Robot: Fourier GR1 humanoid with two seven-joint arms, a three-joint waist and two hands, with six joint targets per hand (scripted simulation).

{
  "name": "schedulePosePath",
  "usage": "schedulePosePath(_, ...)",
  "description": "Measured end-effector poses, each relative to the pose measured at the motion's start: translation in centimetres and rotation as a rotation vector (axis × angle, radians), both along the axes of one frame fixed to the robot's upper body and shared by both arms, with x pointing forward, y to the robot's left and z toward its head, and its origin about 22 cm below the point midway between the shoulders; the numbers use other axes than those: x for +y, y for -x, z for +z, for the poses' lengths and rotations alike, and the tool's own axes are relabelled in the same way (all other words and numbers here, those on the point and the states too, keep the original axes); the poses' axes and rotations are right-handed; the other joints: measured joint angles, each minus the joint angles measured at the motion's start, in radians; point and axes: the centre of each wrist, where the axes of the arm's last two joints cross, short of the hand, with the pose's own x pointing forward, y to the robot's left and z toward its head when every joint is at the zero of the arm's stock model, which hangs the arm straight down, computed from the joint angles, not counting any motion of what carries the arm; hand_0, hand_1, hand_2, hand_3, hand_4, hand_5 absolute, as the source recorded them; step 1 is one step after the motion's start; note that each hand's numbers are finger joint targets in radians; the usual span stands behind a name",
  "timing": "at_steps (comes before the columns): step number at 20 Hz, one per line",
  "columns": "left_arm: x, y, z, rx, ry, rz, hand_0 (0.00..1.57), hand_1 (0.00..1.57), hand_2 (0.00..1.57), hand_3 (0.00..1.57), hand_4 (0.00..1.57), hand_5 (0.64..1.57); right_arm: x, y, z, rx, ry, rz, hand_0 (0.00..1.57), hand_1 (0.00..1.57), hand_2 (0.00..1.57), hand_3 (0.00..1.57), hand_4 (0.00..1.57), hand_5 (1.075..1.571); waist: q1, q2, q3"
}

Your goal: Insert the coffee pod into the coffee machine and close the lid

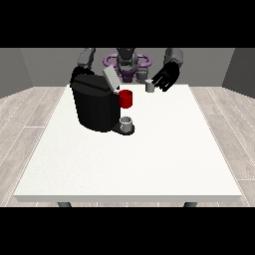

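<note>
Coffee pod (149,86), a small grey cylinder, stands upright on the white table (149,159) near its far edge, just beside the hand at the view's right (167,77). That hand hangs close above and to the side of the pod with its fingers spread and relaxed, holding nothing; it looks placed for a reach, though whether a fingertip already touches the pod I cannot tell. The coffee machine (94,104) sits well to the left of the pod, a black block with its grey lid (110,77) tilted up, which I take to mean the pod slot is open and waiting. A red part (126,98) shows at the machine's front, and a small grey cup (127,123) stands on the base below it. The hand at the view's left is hidden behind the machine, so nothing can be said of its fingers. The slot itself cannot be made out from this side.
</note>
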Motion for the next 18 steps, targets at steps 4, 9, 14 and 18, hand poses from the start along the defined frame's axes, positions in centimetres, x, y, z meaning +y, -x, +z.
schedulePosePath(4, -0.5, -0.8, 2.9, -0.032, 0.009, 0.018, 1.27, 1.27, 1.31, 1.24, 0.51, 1.571, 0.3, -0.1, 0.4, -0.006, -0.003, 0.019, 0.0, 0.0, 0.0, 0.0, 0.49, 1.571, -0.027, 0.006, 0.0001)
schedulePosePath(9, -0.1, -1.4, 6.5, -0.07, 0.048, 0.05, 1.28, 1.28, 1.33, 1.27, 0.48, 1.571, 0.9, -0.6, 1.7, -0.057, 0.004, 0.049, 0.0, 0.0, 0.0, 0.0, 0.49, 1.571, -0.067, 0.036, 0.0001)
schedulePosePath(14, -0.1, -1.7, 8.3, -0.097, 0.054, 0.058, 1.28, 1.28, 1.33, 1.26, 0.52, 1.571, 0.9, -1.0, 3.3, -0.088, 0.013, 0.063, 0.0, 0.0, 0.0, 0.0, 0.51, 1.571, -0.102, 0.063, 0.0)
schedulePosePath(18, -0.3, -1.9, 9.6, -0.129, 0.044, 0.061, 1.26, 1.26, 1.3, 1.24, 0.49, 1.571, 1.2, -1.5, 4.6, -0.114, 0.023, 0.051, 0.0, 0.0, 0.0, 0.0, 0.55, 1.571, -0.111, 0.09, 0.0001)
